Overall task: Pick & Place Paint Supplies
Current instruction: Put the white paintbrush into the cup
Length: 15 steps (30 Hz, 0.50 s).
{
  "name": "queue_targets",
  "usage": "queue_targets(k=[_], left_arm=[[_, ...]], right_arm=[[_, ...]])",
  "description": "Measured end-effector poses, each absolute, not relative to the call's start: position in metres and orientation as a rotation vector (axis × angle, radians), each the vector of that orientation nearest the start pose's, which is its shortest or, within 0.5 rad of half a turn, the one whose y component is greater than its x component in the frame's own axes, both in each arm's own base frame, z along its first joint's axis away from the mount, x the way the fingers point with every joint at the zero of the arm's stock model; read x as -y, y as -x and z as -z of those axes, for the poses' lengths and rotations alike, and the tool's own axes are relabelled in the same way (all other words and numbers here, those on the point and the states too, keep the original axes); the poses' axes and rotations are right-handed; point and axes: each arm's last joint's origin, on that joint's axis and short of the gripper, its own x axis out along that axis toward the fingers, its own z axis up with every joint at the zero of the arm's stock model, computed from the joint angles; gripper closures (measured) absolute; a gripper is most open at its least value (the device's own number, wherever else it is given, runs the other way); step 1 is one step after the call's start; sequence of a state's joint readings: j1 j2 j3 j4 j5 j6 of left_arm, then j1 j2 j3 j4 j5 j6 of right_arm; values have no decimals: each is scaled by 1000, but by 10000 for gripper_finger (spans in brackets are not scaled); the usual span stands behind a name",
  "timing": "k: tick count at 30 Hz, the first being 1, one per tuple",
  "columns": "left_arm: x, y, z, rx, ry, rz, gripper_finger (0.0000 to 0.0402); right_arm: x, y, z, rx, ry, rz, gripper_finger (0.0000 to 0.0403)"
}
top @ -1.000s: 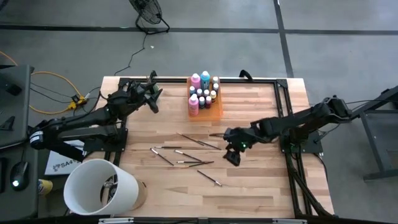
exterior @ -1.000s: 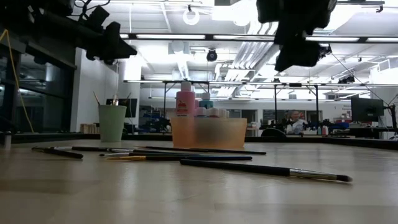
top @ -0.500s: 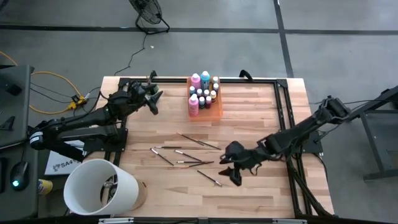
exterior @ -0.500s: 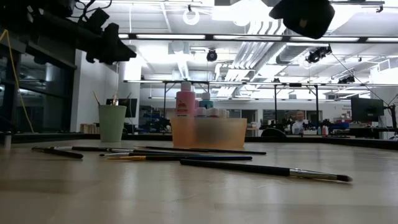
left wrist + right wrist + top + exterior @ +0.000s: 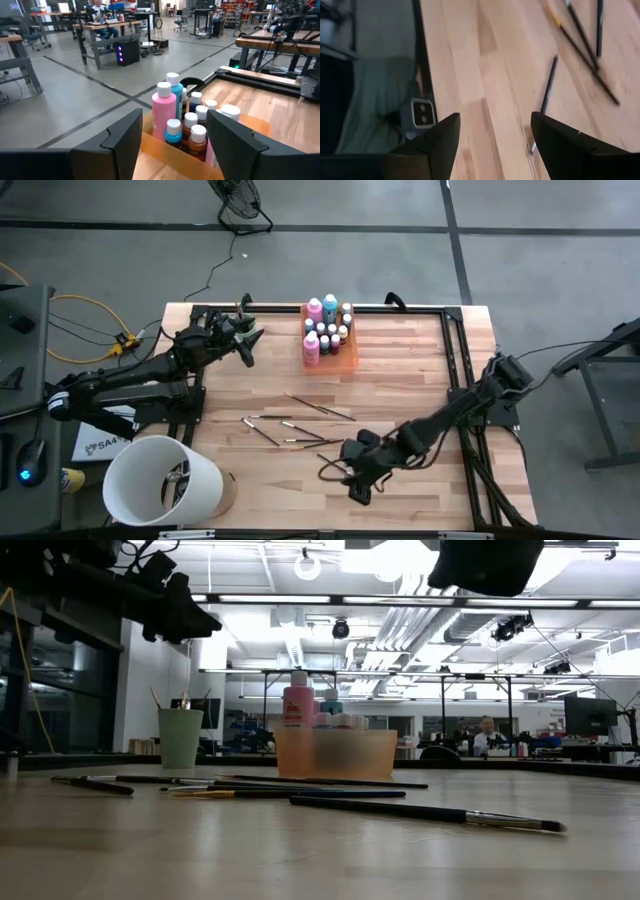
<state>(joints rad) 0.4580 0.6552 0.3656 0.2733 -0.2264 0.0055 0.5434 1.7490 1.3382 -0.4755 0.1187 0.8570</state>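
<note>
Several thin dark-handled brushes (image 5: 296, 424) lie flat and scattered on the wooden table's middle; they also show in the low view (image 5: 420, 812). Pink, teal and small pale-capped bottles (image 5: 326, 328) stand upright in a translucent orange tray (image 5: 346, 360) at the far middle. My right gripper (image 5: 356, 483) hangs open above the table near its front edge, tilted downward, just on the near side of the brushes; one brush (image 5: 548, 93) lies ahead of its fingers. My left gripper (image 5: 247, 340) is open and level at the far left, facing the bottles (image 5: 172, 107) from a short way off.
A mint-green cup (image 5: 180, 737) with brushes in it stands at the far left. A large white bucket (image 5: 160, 480) sits at the near left corner. A black frame (image 5: 458, 350) runs along the table's right and far sides. Bare wood (image 5: 400, 380) lies right of the brushes.
My right gripper has swung from right of the brushes toward the table's near edge and leftward, staying open and clear of the table. The brushes, bottles and tray have not moved.
</note>
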Motion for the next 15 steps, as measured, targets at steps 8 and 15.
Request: queue_targets(k=[8,15], left_arm=[[-76,-139,-251,-14,2,-685,188],[-76,-139,-251,-7,6,-685,188]], right_arm=[[-207,-346,-243,-1115,-472,19,165],[-208,-354,-224,-1173,-471,79,165]])
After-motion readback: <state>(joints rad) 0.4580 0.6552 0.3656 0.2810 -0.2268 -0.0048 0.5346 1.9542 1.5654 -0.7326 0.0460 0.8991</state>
